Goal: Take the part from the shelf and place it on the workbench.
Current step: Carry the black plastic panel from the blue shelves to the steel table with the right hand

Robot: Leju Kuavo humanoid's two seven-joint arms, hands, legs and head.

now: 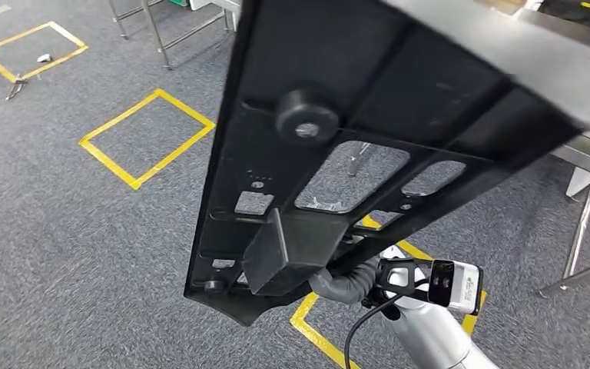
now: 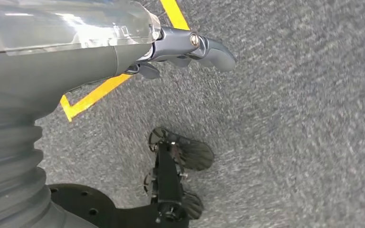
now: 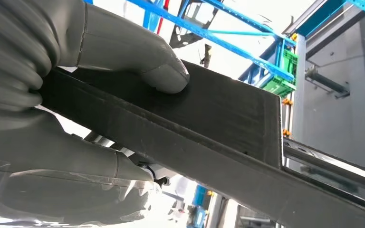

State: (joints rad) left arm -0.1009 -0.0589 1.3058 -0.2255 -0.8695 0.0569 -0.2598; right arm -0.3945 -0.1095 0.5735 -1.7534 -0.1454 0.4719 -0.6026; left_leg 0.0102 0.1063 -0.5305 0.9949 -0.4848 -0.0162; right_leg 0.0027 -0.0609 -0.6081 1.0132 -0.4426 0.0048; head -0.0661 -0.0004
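Note:
A large black plastic part, a ribbed panel with cut-outs and a round boss, is held up in the air and slants across the head view. My right hand grips it from below at a boxy black block near its lower end. In the right wrist view the thick grey thumb presses on the part's flat black rib, with the rest of the hand under it. My left hand hangs over the grey carpet, fingers open and holding nothing.
A metal workbench with slim legs stands at the right, its grey edge above the part. Yellow tape squares mark the grey carpet. A metal frame's legs stand at the back. Blue racking rises behind the part.

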